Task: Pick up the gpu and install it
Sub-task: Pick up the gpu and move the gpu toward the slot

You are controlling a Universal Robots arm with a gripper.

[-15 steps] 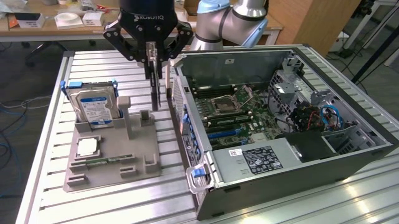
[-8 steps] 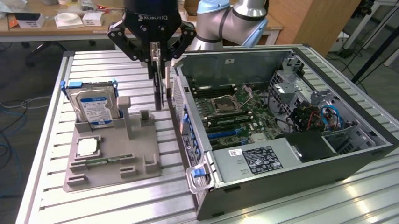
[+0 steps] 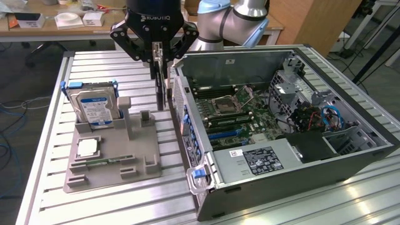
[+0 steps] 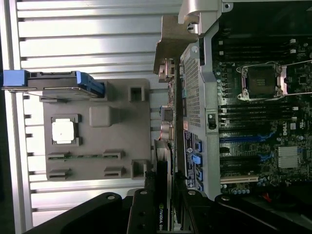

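1. End effector status. I read the end effector (image 3: 160,60) as opening on the gpu (image 3: 161,86), with one black finger on each flat face of the card and no gap showing between pads and card. In the wrist view the end effector (image 4: 164,197) frames the card's top edge, and the gpu (image 4: 163,168) runs straight away from the camera between the fingers.

2. Position of the gpu. The card hangs upright and edge-on to the exterior camera, its long side vertical. It sits over the worktop (image 3: 50,197) in the gap between the grey fixture (image 3: 112,176) and the perforated end wall of the computer case (image 3: 293,176). It is outside the case and just beside that wall. I cannot tell whether its lower end touches the worktop.

3. Fixture contents. A hard drive (image 3: 93,110) with blue side rails stands on edge in the rear slot of the fixture. A square processor chip (image 3: 87,147) lies flat in a pocket nearer the front. A narrow green memory stick (image 3: 103,161) stands on edge just in front of the chip.

4. Case condition. The case lies on its side with the cover off, to the exterior view's right of the fixture. The motherboard (image 3: 240,119) is exposed, and its processor socket (image 3: 222,104) stands with the retaining frame raised. A power supply (image 3: 256,157) with a white label occupies the near end of the case.
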